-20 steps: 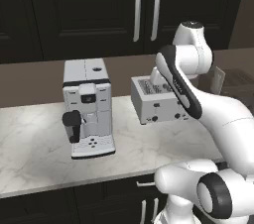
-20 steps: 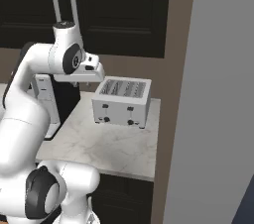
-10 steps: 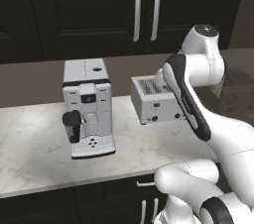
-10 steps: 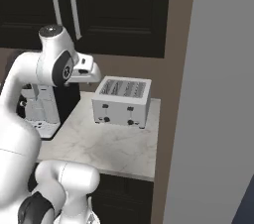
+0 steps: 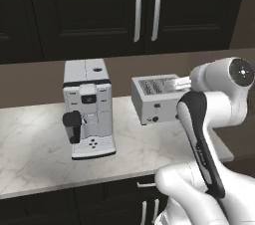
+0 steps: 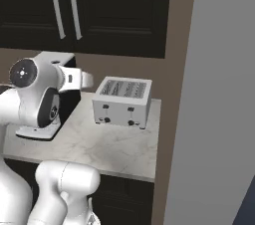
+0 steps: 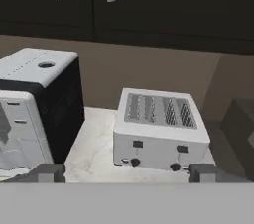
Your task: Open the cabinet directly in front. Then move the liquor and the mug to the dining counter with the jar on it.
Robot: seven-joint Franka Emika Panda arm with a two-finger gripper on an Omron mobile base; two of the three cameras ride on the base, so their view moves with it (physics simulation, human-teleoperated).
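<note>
A marble worktop [image 5: 35,144] runs across the left base view, with a coffee machine [image 5: 88,107] at centre and a toaster [image 5: 155,98] to its right. The cabinet [image 5: 144,7] fills the top, doors closed.

In the right base view the cabinet [image 6: 64,7] sits upper left, above the toaster [image 6: 123,101].

In the hand view the gripper [image 7: 126,173] at the bottom edge has its fingertips [image 7: 47,172] wide apart, holding nothing; the cabinet [image 7: 173,0] spans the top.

Our arm [image 5: 199,134] rises from the base, bends at a dark-banded elbow and reaches forward toward the counter, forearm rising steeply. In the hand view our gripper [image 7: 126,173] shows its two dark fingertips [image 7: 48,173] far apart at the bottom corners, jaws spread wide with nothing between them.
</note>
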